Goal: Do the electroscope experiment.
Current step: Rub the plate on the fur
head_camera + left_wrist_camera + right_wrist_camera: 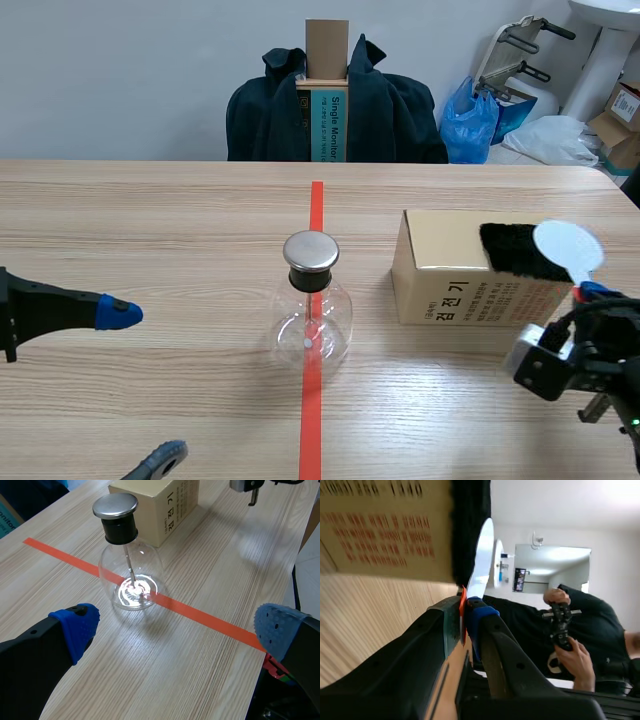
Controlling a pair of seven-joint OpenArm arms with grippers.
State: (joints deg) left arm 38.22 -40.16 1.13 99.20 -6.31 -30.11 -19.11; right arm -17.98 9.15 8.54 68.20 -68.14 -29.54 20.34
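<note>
1. Left wrist view: the left gripper (177,630) is spread wide, its blue pads well apart with nothing between them.
2. Ahead of it, the clear round glass electroscope flask (131,575), topped by a flat silver metal cap (115,505), stands upright on the orange-red tape line (200,617).
3. The right gripper (467,612) is clamped on the lower end of a white round flat disc (481,560), which rises ahead of its fingertips.
4. The disc stands right beside a black fuzzy cloth (469,520) on the tan cardboard box (385,525); whether disc and cloth touch cannot be told.
</note>
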